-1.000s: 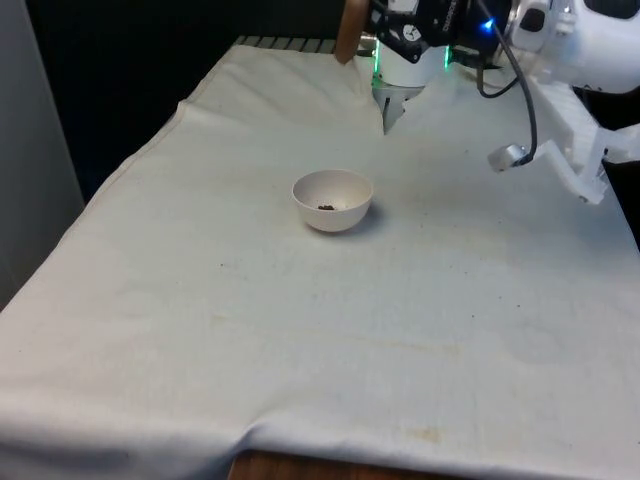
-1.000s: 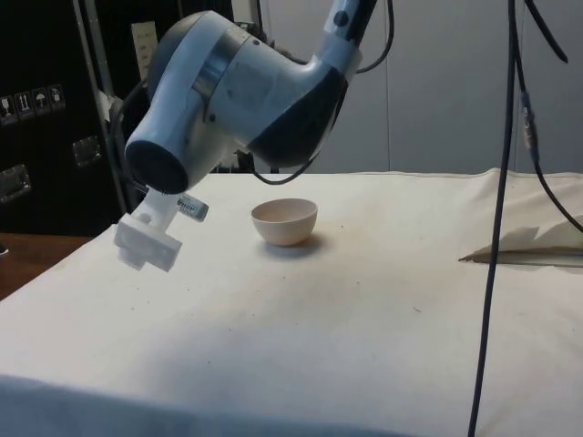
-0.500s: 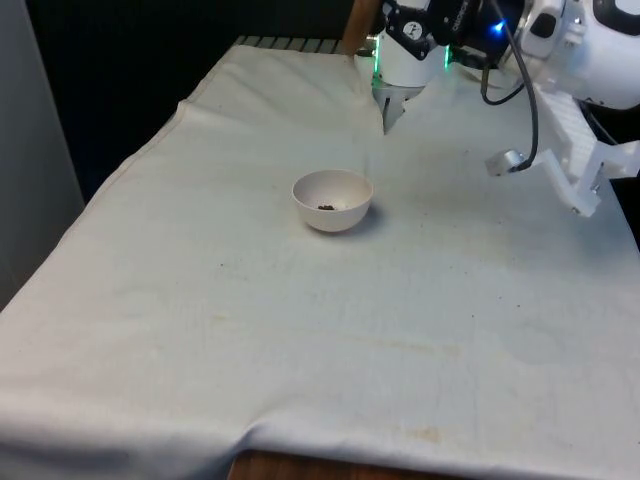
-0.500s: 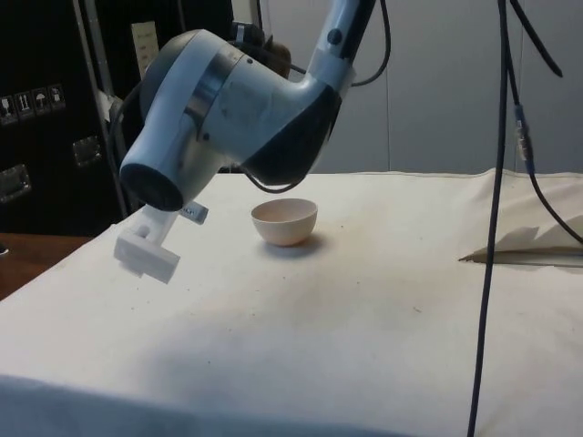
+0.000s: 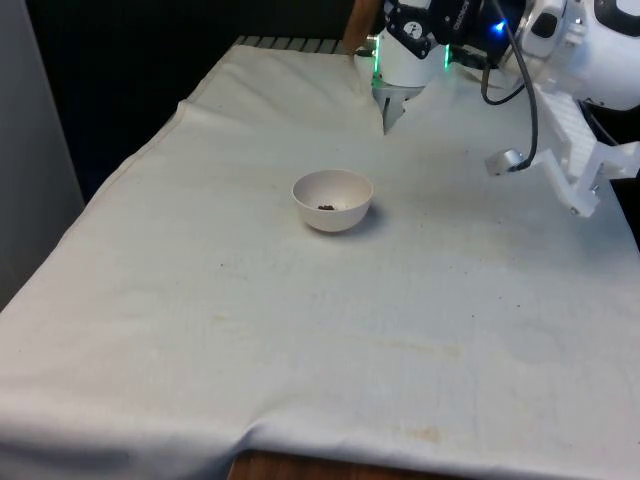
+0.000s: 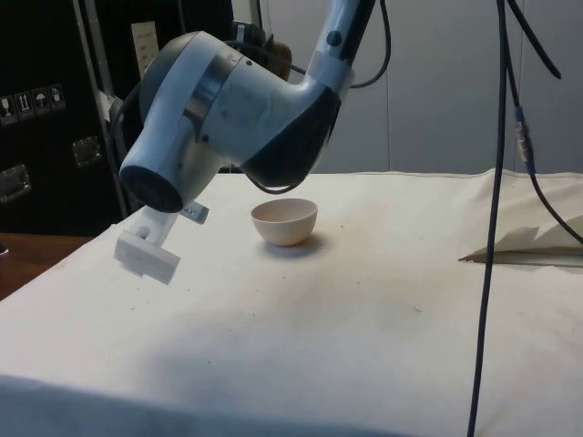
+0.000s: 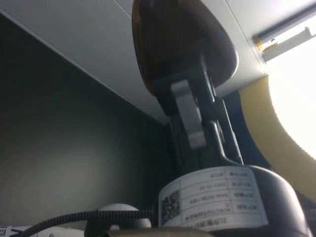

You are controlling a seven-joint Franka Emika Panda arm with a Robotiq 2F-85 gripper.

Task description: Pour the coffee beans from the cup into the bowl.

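Note:
A small white bowl stands on the cloth near the table's middle, with a few dark coffee beans at its bottom. In the side view the bowl sits just beyond the arm's bulky elbow. High above the table's middle, my gripper is shut on a brown cup. The cup is pinched between the fingers in the wrist view, with the ceiling behind it. A sliver of the cup peeks out behind the arm in the side view. The cup's inside is hidden.
The arm's white elbow hangs over the table at the front view's right. In the side view a dark cable hangs down in front of the table. The cloth is wrinkled and folded near the far end.
Over the last second the arm shifted slightly and the cup rose a little towards the front view's right. In the last half second nothing moved.

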